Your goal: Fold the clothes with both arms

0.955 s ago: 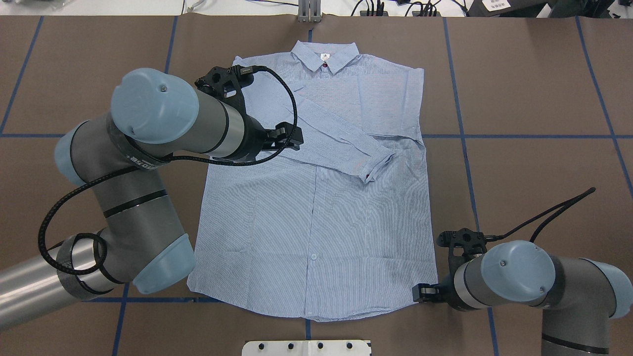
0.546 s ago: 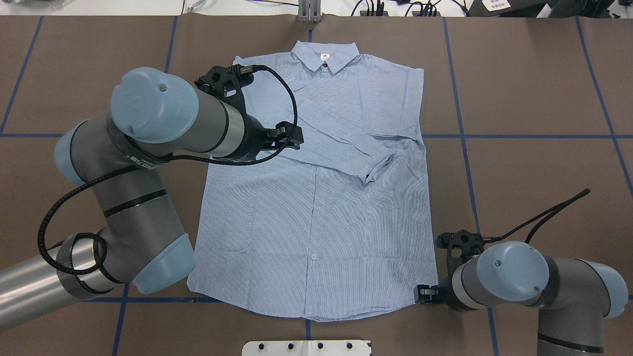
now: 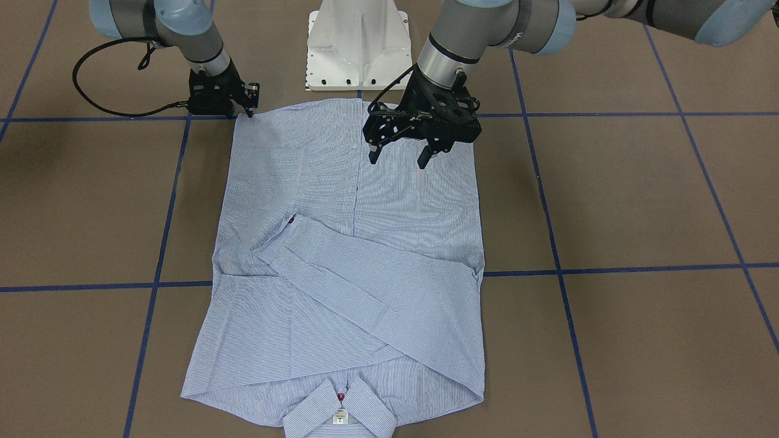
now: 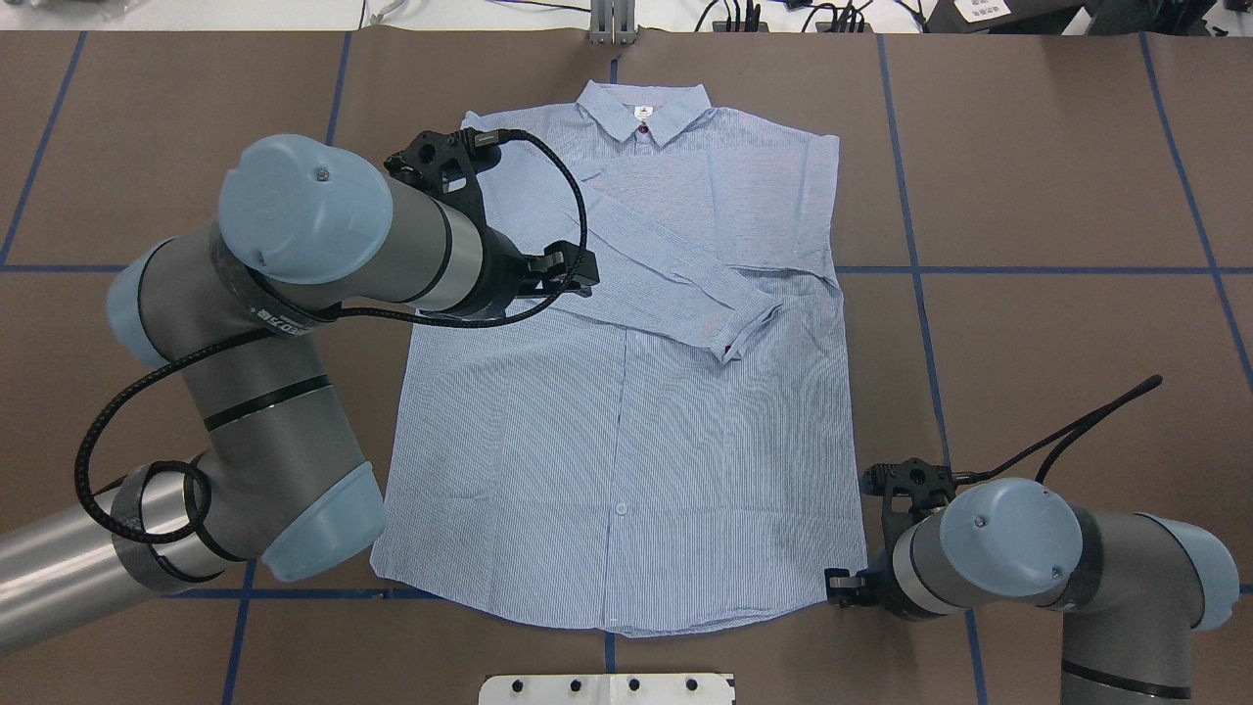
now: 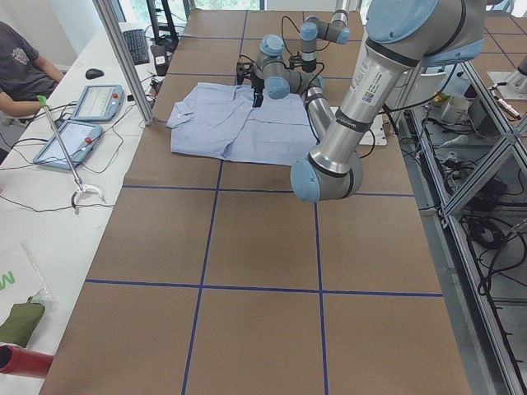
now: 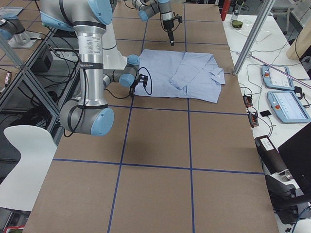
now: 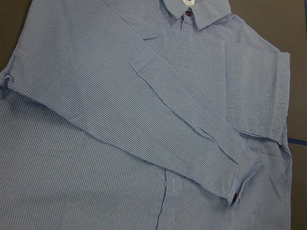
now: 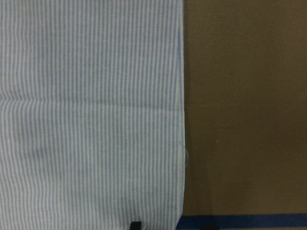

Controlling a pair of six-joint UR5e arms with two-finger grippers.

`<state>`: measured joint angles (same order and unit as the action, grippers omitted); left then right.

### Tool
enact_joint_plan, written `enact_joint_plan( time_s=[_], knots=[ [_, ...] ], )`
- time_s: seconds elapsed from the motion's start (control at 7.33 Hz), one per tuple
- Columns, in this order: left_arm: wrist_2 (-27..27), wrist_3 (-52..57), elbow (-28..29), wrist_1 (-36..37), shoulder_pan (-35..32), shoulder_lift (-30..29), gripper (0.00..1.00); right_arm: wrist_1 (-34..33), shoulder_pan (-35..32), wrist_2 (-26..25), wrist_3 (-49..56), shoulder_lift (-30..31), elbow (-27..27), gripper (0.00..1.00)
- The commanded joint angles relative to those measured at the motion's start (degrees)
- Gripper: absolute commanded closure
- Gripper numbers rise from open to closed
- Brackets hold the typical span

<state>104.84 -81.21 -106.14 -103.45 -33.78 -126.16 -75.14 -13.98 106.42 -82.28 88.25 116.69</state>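
Shirt [image 4: 626, 441] flat on table [image 4: 1057, 176], long axis running away from the robot, collar [image 4: 643, 110] at far end, hem at near end. Left gripper [image 3: 397, 157] jaws spread wide, shirt front below them. Right gripper [image 4: 840, 585] low, hem corner right at its jaws; can't tell if parted or clamped.

Shirt [image 4: 626, 441] lies flat on the table [image 4: 1028, 176], collar [image 4: 643, 110] at the far side, one sleeve [image 4: 675, 282] across its chest. Left gripper [image 3: 395, 161] hangs above it; right gripper [image 4: 840, 586] is down at its near right corner.
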Motion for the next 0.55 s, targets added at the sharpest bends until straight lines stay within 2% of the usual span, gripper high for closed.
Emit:
enact_joint_plan(
  time_s=[0.0, 0.41],
  knots=[
    [-0.8, 0.0, 0.1, 0.0, -0.1, 0.0, 0.06, 0.0, -0.1, 0.1, -0.1, -0.3, 0.0, 0.62],
    [-0.8, 0.0, 0.1, 0.0, -0.1, 0.0, 0.06, 0.0, -0.3, 0.2, -0.1, -0.6, 0.1, 0.75]
  ],
)
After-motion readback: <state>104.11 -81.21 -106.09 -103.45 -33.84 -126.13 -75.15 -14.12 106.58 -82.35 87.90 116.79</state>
